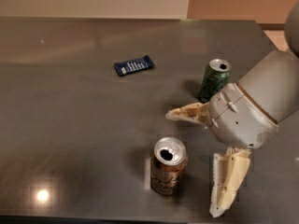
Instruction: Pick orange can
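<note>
The orange can (pixel 168 171) stands upright on the grey table (pixel 70 125) near its front edge. It has a coppery body, pale script and an open silver top. My gripper (pixel 191 164) is open, just to the right of the can. One cream finger (pixel 187 113) reaches out behind and above the can. The other finger (pixel 226 183) hangs to the can's front right. The can stands at the mouth of the jaws and nothing is gripped.
A dark green can (pixel 215 80) stands upright behind the gripper, partly covered by its housing. A flat dark blue packet (pixel 134 65) lies further back on the left. The table's right edge runs close by the arm.
</note>
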Motion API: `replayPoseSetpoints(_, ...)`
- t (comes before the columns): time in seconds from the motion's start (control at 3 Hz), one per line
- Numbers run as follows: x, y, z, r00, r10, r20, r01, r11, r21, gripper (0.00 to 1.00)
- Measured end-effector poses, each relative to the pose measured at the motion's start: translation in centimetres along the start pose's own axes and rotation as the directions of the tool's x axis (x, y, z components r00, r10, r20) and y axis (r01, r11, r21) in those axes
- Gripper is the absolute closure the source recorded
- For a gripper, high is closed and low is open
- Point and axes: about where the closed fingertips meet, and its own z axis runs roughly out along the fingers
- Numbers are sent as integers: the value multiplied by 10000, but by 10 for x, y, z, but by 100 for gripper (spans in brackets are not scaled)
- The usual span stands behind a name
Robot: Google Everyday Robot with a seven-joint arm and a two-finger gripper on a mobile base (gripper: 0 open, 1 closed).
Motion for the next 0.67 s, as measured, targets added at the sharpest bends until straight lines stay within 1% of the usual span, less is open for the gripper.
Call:
replayPoseSetpoints(0.33, -7, -4, 7, 9999, -152, 78, 154, 9995, -280, 0)
replayPoseSetpoints(0.67, -13, -6, 13, 9996, -234, 159, 243, 9979, -606, 18)
